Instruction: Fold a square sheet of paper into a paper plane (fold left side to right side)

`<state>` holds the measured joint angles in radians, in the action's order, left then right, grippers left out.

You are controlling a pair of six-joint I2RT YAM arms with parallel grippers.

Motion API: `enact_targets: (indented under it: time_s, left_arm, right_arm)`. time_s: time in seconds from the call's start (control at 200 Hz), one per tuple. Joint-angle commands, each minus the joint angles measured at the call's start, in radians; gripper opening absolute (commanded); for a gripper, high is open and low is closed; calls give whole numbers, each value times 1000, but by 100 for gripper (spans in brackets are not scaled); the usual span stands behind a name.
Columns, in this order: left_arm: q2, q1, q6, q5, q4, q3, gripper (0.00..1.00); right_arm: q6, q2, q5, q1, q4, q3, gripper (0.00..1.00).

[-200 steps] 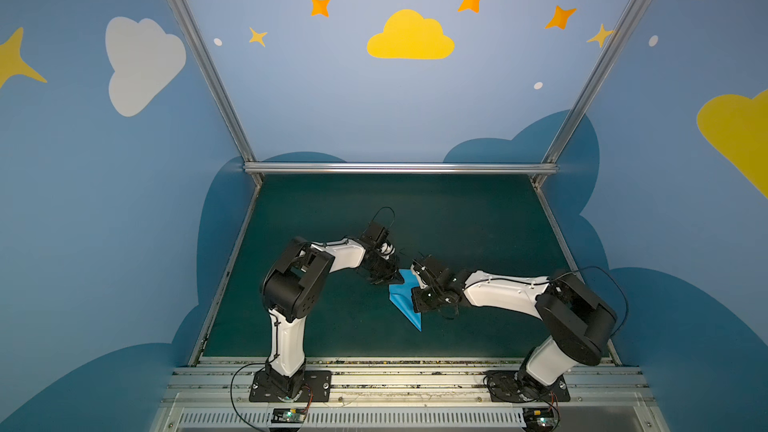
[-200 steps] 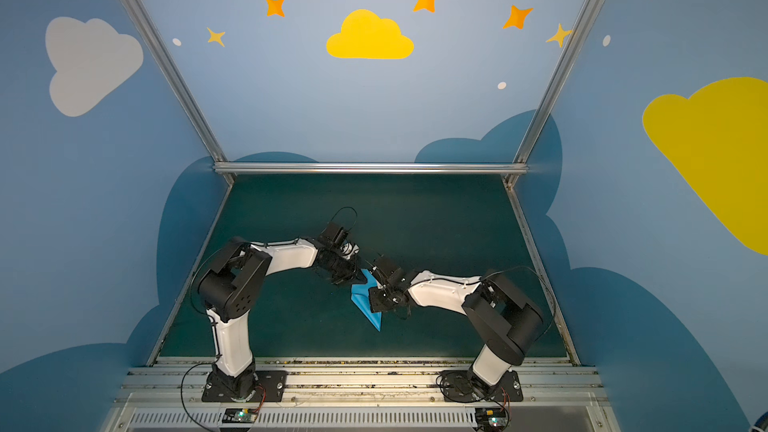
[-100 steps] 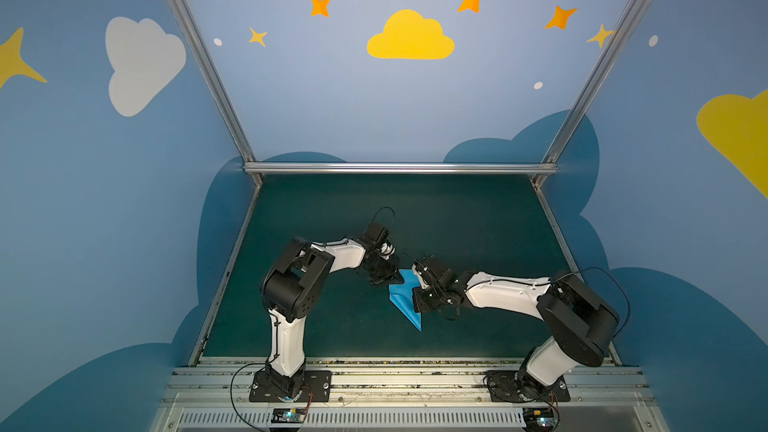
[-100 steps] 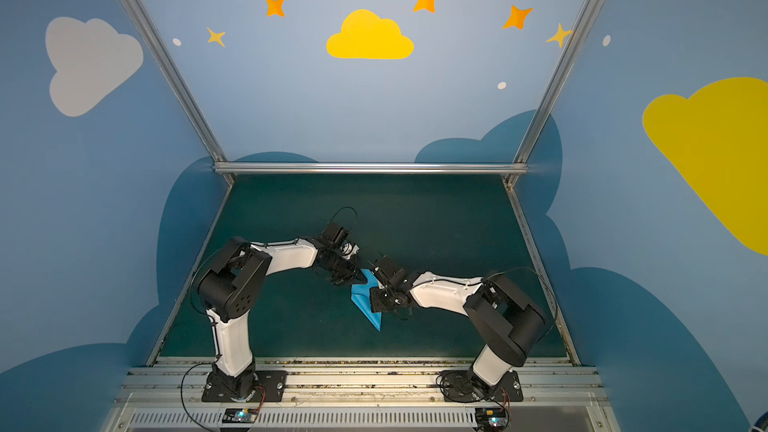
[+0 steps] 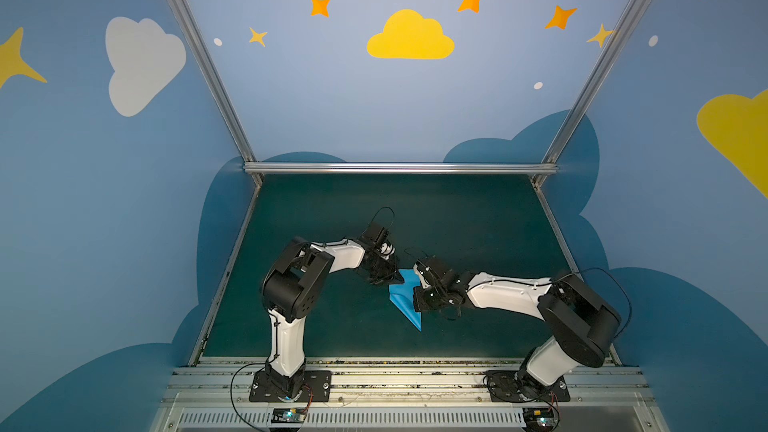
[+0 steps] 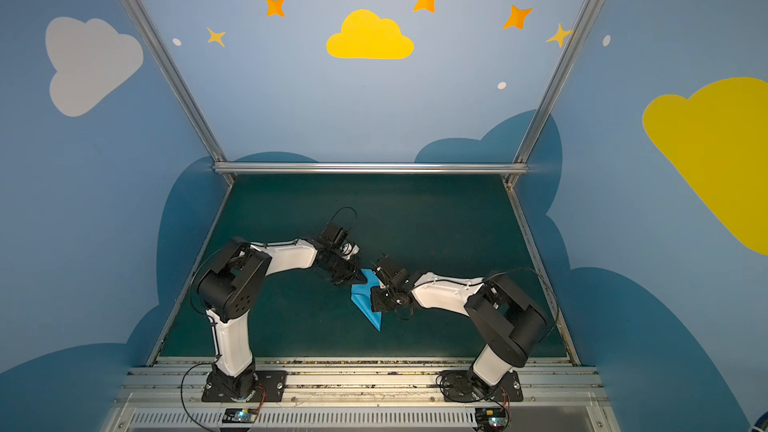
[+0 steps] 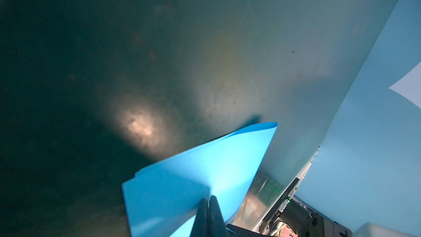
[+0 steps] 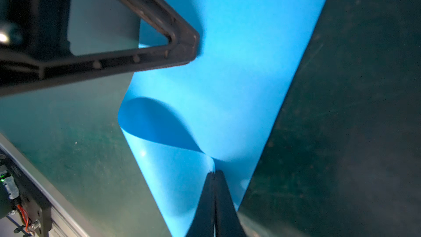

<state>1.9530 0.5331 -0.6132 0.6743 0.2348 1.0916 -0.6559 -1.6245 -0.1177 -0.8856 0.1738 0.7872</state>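
The sky-blue square sheet of paper point(image 5: 404, 300) point(image 6: 365, 306) lies on the green mat, folded to a narrow dart, the shape of a paper plane, with its sharp tip toward the front. My left gripper point(image 5: 392, 281) point(image 6: 352, 281) is shut, and its tip rests on the paper's far end point(image 7: 205, 163). My right gripper point(image 5: 415, 301) point(image 6: 374, 303) point(image 8: 214, 172) is shut on a curled flap of the paper point(image 8: 239, 76), which bows up in a loop and meets its fingertips. The left fingers point(image 8: 185, 51) show pressing on the sheet in the right wrist view.
The dark green mat point(image 5: 478, 222) is walled by blue panels and aluminium rails point(image 5: 399, 168). Both arm bases stand on the metal rail point(image 5: 395, 380) along the front edge. The two wrists sit close together over the paper.
The right gripper has crept slightly rightward over the paper. The left arm and the sheet's pointed end have stayed where they were.
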Motion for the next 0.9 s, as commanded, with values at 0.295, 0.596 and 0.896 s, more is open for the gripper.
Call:
enact_targets:
  time_s: [0.295,0.596,0.896]
  left_arm:
    - [-42,6,23,-45,28,-15,4]
    - [-262,13,0,-44,-26,-150,4]
    - [-366,84,-81,-51,-181,-343,4]
  right_arm:
    - [-26,-55,53,15,65,-44,0]
    - [-28,-58,44,15,59,-57,0]
    - [-30,-72,38,16,43,-70,0]
